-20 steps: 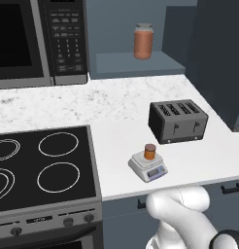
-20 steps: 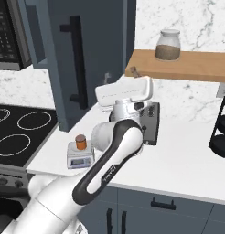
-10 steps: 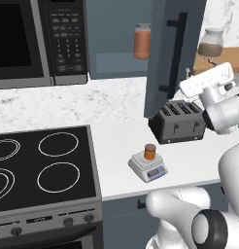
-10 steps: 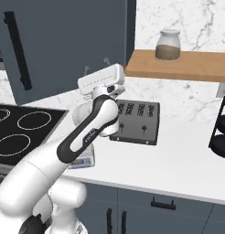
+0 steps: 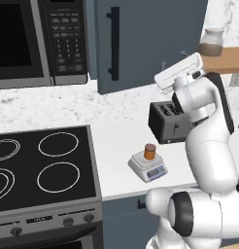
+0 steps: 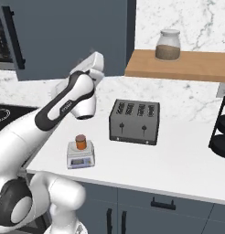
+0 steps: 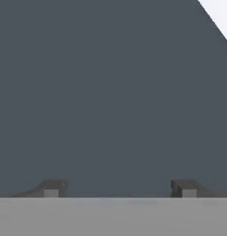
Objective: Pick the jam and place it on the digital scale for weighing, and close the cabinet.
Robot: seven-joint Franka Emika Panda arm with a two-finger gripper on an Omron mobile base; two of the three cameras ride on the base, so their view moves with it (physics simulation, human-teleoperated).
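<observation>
The jam [image 5: 150, 151], a small orange jar with a brownish lid, stands upright on the round plate of the light-grey digital scale [image 5: 149, 168], also seen from the right as jam [image 6: 80, 141] on scale [image 6: 80, 156]. The slate-blue cabinet [image 5: 150, 44] has its flat door across the front, with the dark bar handle [image 5: 113, 44] at the door's left. My gripper [image 7: 117, 189] is open and holds nothing. Its fingertips [image 7: 50, 188] point straight at the door face, which is very close. The arm's white hand [image 6: 89, 66] is raised in front of the door, well above the scale.
A black toaster [image 5: 167, 121] stands behind the scale on the white counter [image 6: 178, 160]. A glass jar [image 6: 168, 45] sits on a wooden shelf [image 6: 187, 66] at the right, with a black rack [image 6: 222, 130] below it. A microwave [image 5: 39, 41] and a stove [image 5: 43, 165] are at the left.
The cabinet door has swung across the opening with my hand in front of it, hiding the taller orange-brown jar inside. The jam and scale have not moved.
</observation>
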